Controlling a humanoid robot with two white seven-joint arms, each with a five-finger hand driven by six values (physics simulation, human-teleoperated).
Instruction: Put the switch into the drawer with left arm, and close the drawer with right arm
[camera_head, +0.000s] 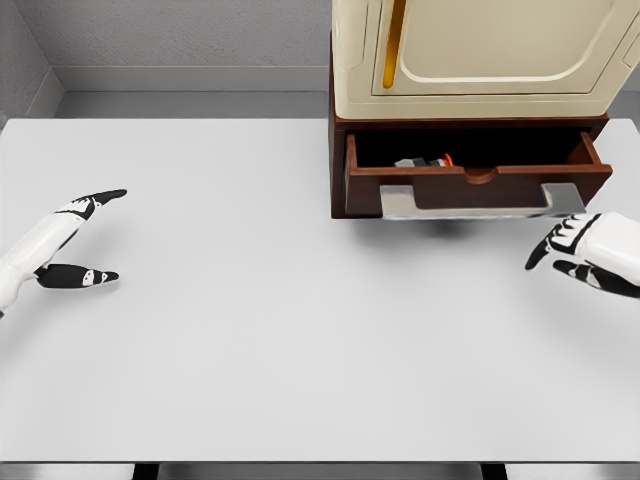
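The left arm is coming in from the far left edge at mid-height, its white forearm angling up toward the right. The left hand (75, 240) is hovering over the white table (250, 350), its black-tipped fingers spread wide: one finger is pointing up and right, the thumb is lying lower and pointing right, and nothing is sitting between them. At the right edge, the right hand (585, 250) is reaching leftward, its fingers loosely extended and slightly fanned, gripping nothing and resting its knuckles against the right end of the drawer's handle.

In the upper right of the frame, the dark wooden drawer (470, 180) is standing pulled open beneath a cream cabinet (480, 50). The switch (425, 161) is lying inside the drawer, toward its left-centre, a small grey piece with a red-orange bit at its right end. Its long axis appears to be running left to right, though it is too small to tell more. A pale grey handle (480, 203) is running along the drawer's front.
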